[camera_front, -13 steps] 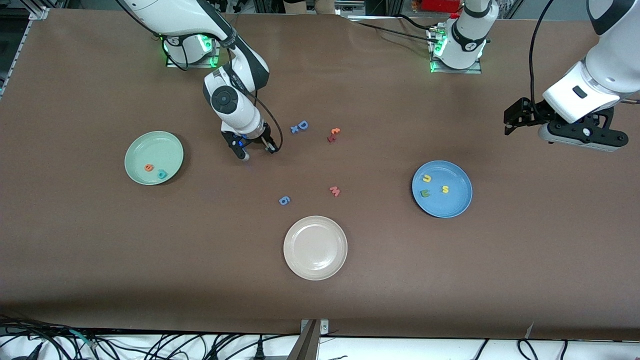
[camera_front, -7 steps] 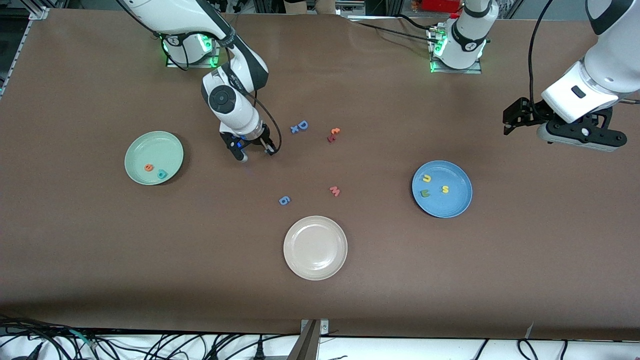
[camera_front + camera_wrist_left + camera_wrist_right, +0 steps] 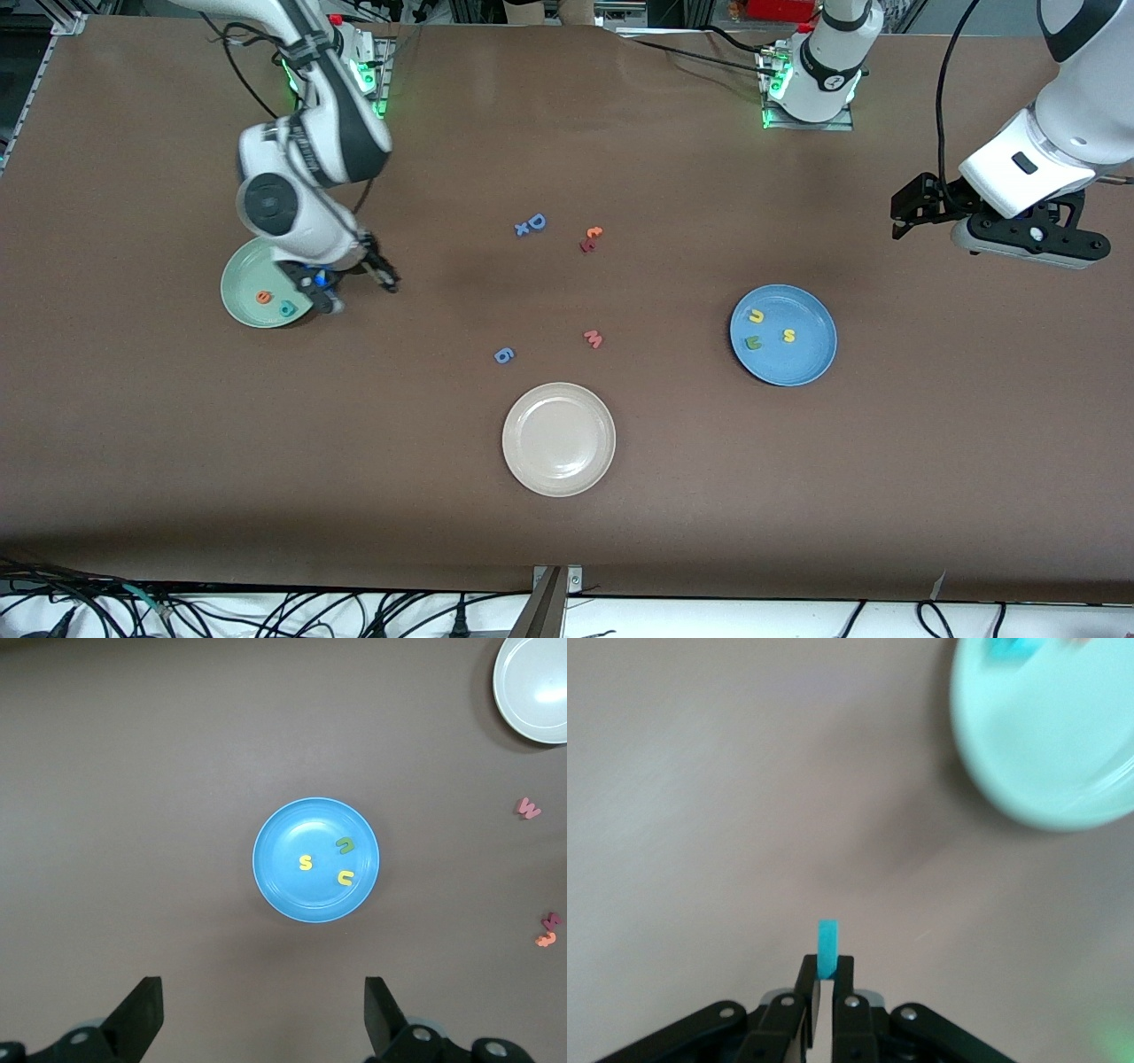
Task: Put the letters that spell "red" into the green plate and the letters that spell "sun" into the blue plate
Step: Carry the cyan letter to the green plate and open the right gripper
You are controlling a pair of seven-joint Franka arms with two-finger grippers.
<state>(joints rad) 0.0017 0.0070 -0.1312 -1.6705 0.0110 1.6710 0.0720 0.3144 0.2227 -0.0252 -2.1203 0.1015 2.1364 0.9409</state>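
At the bottom centre of the front view you have the cream-white plate [image 3: 559, 439] closest to the camera. Just above it on the desk [image 3: 797, 496] lie the blue "6" [image 3: 503, 355] and the pink "w" [image 3: 594, 338].

At centre right sits the blue plate [image 3: 783, 335], flat on the desk, with the yellow "n" [image 3: 757, 316], green "u" [image 3: 754, 341] and yellow "s" [image 3: 788, 335] lying flat inside it, all apart from one another.

At centre left sits the green plate [image 3: 266, 282], carrying the orange "e" [image 3: 263, 297] and teal "d" [image 3: 287, 308] near its lower rim. Your right claw [image 3: 354, 288] hangs over bare desk just off that plate, on the side toward the desk's middle, pinched shut on the thin teal "r" [image 3: 827, 949]; in the right wrist view the strip's long axis sticks straight out from the fingertips.

Higher, near the frame's middle, lie the blue "D" with "x" [image 3: 531, 224] and the red-orange letter pair [image 3: 591, 238], clear of both plates.

Your left claw [image 3: 1028, 237] waits at the upper right, its fingers spread wide and holding nothing, up above the blue plate.
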